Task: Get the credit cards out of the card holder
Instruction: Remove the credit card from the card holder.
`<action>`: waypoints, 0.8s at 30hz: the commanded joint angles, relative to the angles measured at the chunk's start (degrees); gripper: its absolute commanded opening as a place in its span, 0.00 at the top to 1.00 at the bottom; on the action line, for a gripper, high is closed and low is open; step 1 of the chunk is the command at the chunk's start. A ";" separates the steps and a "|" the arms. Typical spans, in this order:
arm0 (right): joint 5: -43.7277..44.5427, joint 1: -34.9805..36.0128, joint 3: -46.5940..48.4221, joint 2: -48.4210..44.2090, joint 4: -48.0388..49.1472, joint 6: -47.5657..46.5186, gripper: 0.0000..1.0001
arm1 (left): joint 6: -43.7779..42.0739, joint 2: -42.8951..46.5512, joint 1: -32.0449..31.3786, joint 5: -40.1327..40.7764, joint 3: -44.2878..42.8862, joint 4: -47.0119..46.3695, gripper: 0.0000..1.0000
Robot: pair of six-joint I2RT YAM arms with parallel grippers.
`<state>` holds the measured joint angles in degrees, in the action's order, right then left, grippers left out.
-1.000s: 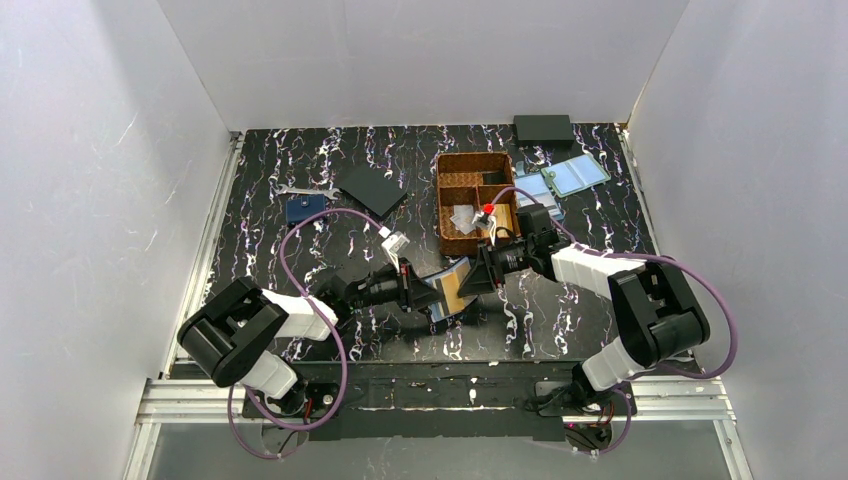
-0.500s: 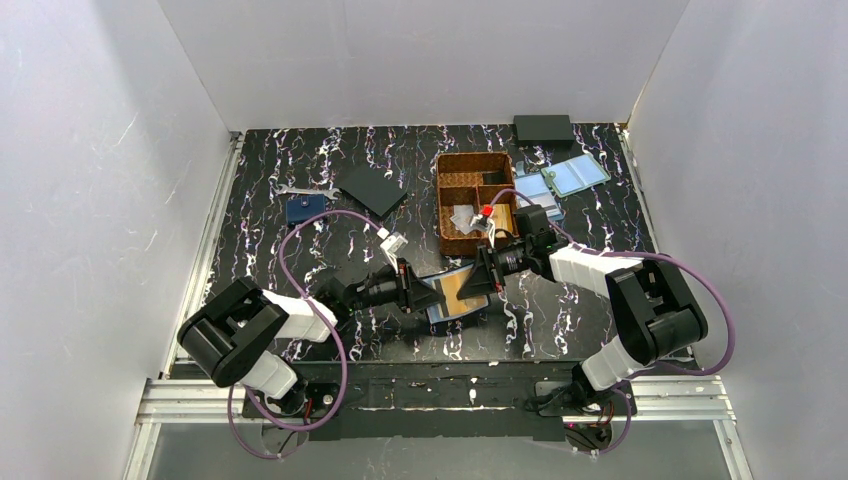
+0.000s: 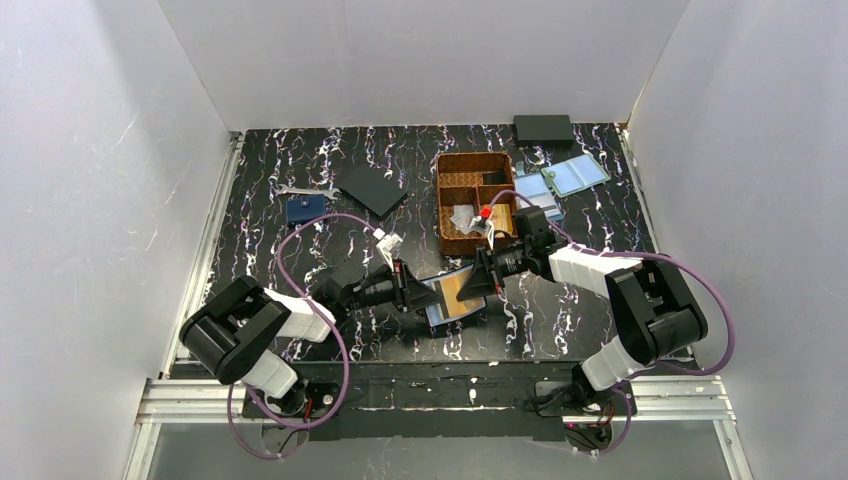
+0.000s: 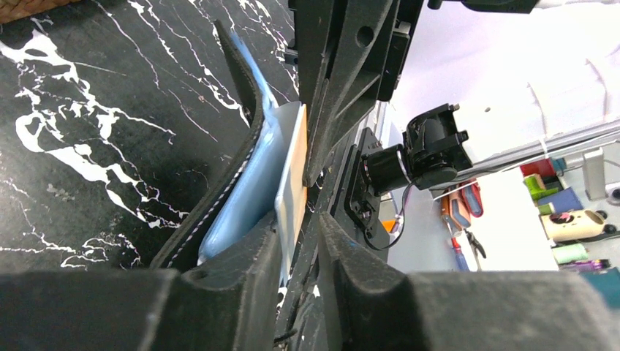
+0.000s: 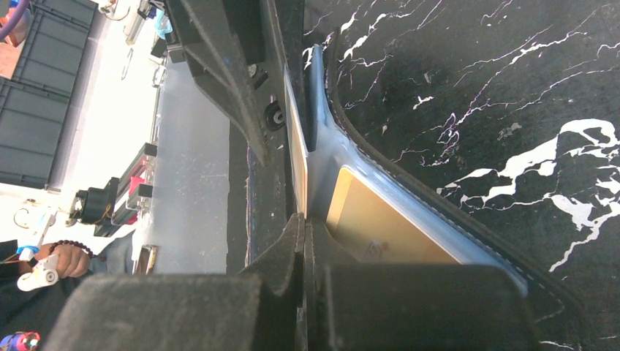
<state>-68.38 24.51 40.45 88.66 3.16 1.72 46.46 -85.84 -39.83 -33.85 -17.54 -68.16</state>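
Black white-veined marble tabletop point(image 3: 262, 200), white walls point(image 3: 400, 60); one card holder point(image 3: 447, 311) at six o'clock, two orange-gold credit cards point(image 5: 387, 234); right gripper point(image 5: 301, 223) pinching one, hold of left gripper point(image 4: 296, 245) unclear.

Two credit cards point(image 5: 380, 234), one card holder point(image 5: 327, 142)

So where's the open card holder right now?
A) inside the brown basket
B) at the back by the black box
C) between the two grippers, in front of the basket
C: the card holder sits between the left gripper and the right gripper, which pinches a credit card, nearer the arms than the brown basket.
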 commanded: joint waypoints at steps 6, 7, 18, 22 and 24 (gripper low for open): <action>1.58 -0.81 2.16 0.11 -1.84 -1.54 0.99 | 3.01 -1.91 1.97 -4.40 0.84 -6.67 0.96; 1.63 -0.93 2.18 0.11 -2.17 -3.00 0.99 | 3.38 -2.42 2.14 -4.74 0.88 -7.43 0.98; 1.95 -1.84 2.18 0.59 -3.02 -4.47 0.99 | 5.30 -4.93 3.28 -6.75 1.28 -11.12 0.93; 1.95 -1.84 2.18 0.89 -3.07 -4.82 0.99 | 5.36 -5.11 3.36 -6.93 1.24 -11.12 0.90; 1.99 -1.92 2.22 0.93 -3.07 -4.93 0.99 | 5.48 -5.16 3.36 -7.06 1.04 -11.12 0.89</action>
<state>-67.61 23.24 40.75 88.75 0.01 -1.45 51.88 -91.35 -36.67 -38.35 -16.53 -76.34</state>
